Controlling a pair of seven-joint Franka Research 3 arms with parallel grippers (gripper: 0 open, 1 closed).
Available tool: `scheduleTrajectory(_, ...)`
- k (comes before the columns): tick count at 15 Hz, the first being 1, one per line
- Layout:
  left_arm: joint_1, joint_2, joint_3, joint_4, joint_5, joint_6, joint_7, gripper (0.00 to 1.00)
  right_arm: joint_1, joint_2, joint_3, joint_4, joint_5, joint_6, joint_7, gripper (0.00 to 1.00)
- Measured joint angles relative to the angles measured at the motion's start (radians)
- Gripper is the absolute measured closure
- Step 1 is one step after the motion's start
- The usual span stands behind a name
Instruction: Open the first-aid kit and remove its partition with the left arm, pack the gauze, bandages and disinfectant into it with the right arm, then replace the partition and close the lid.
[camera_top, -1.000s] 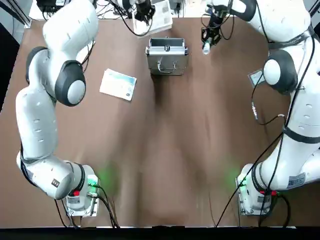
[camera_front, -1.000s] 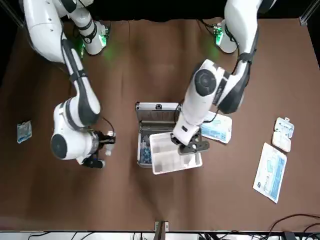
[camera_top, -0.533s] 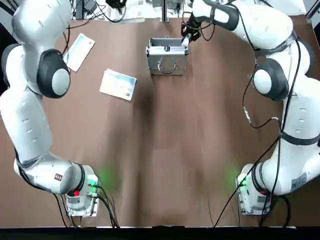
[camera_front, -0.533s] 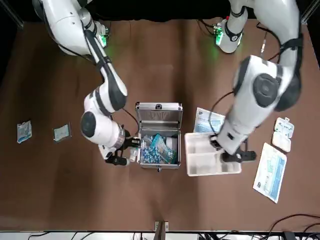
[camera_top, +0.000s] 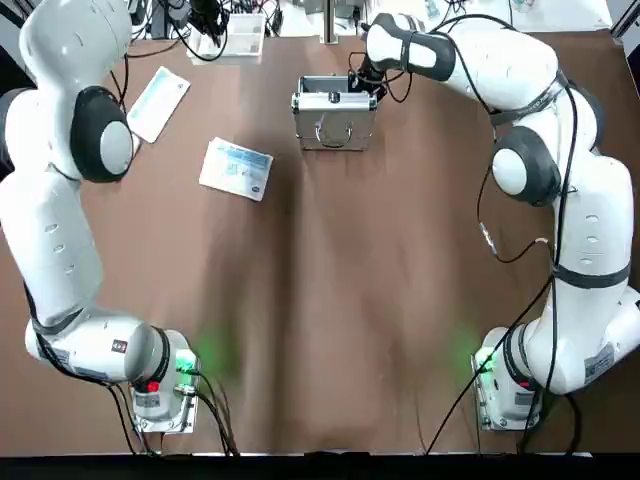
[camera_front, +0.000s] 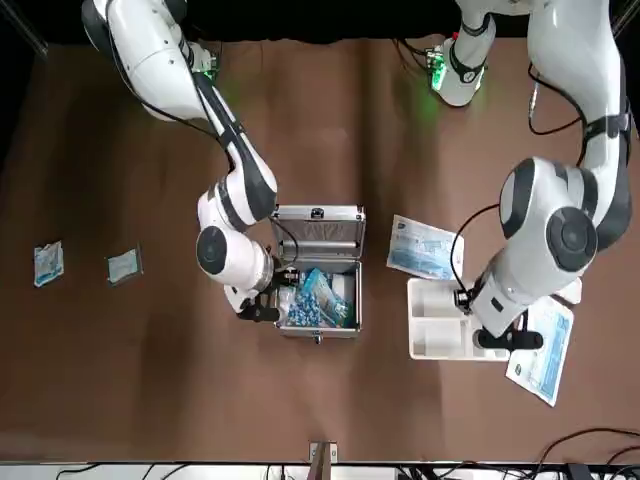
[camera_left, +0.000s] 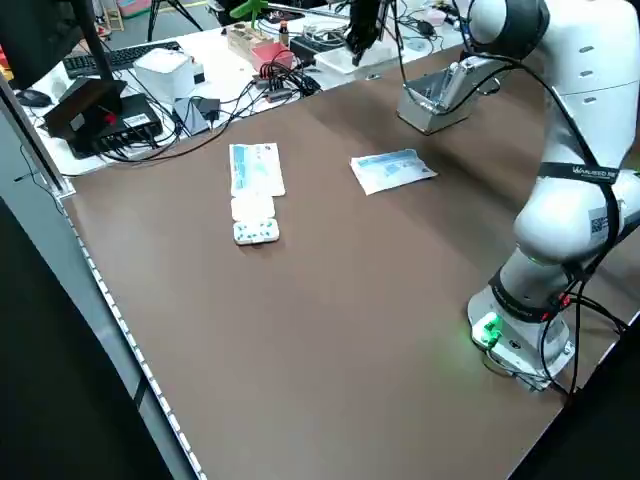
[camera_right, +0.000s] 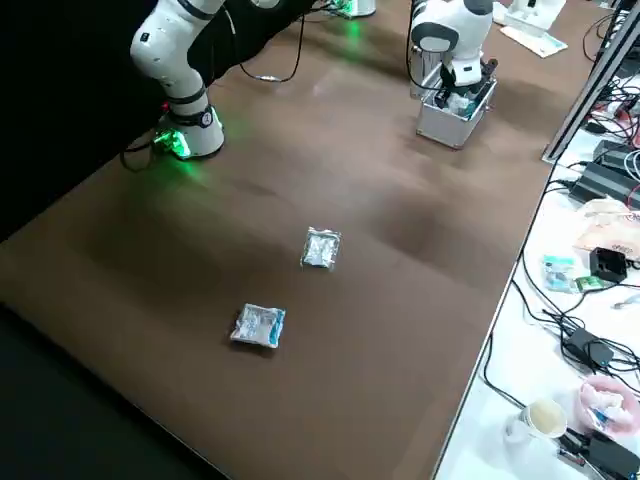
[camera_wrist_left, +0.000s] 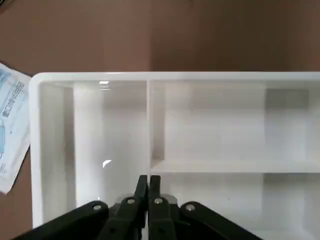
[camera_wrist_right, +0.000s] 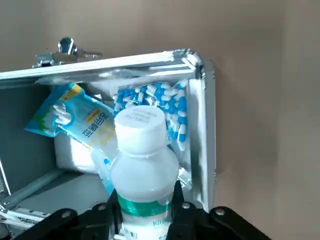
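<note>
The silver first-aid kit (camera_front: 318, 300) stands open at the far middle of the table, its lid (camera_front: 318, 228) with the wire handle tipped back. Inside lie a blue-and-yellow packet (camera_wrist_right: 80, 122) and blue-white capsule strips (camera_wrist_right: 160, 105). My right gripper (camera_front: 262, 300) hovers at the case's right rim, shut on the disinfectant (camera_wrist_right: 142, 165), a white-capped bottle. Off to the case's left, my left gripper (camera_front: 497, 335) is shut on a wall of the white compartmented partition (camera_front: 440, 320). Two small sealed packets (camera_front: 47, 263) (camera_front: 123, 265) lie on the table's right side; whether they are gauze or bandages I cannot tell.
A blue-printed flat packet (camera_front: 425, 248) lies just left of the case. A long pale flat packet and a small open white plastic case (camera_front: 567, 265) sit beside the partition. Cables and desk clutter (camera_left: 180, 90) line the far edge beyond the table.
The left arm has carried the partition away from over the case, out to the robot's left. The right arm has brought the bottle in from the right to the case's rim.
</note>
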Motion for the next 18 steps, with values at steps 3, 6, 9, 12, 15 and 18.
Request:
scheduleTrajectory(3, -0.002, 0.080, 0.001, -0.005, 0.031, 0.112, 0.004, 0.96, 0.013, 0.000, 0.000, 0.001, 0.019, 0.000, 0.000, 0.60)
scheduleTrajectory(6, -0.002, 0.155, 0.001, -0.006, 0.061, 0.190, 0.019, 0.96, 0.026, 0.000, 0.000, 0.009, 0.026, 0.001, 0.006, 0.58)
scheduleTrajectory(9, 0.000, 0.225, 0.004, -0.008, 0.065, 0.272, 0.058, 0.96, 0.036, 0.000, 0.000, 0.020, 0.026, 0.002, 0.021, 0.50)
scheduleTrajectory(12, 0.000, 0.263, 0.004, -0.007, 0.065, 0.293, 0.117, 0.96, 0.038, 0.000, 0.000, 0.042, 0.026, -0.001, 0.023, 0.39)
scheduleTrajectory(15, -0.001, 0.277, 0.004, -0.007, 0.066, 0.293, 0.128, 0.96, 0.038, 0.000, -0.001, 0.045, 0.026, -0.002, 0.023, 0.16)
scheduleTrajectory(18, -0.003, 0.286, 0.004, -0.007, 0.066, 0.295, 0.129, 0.92, 0.035, -0.002, -0.010, 0.059, 0.026, -0.019, 0.023, 0.15)
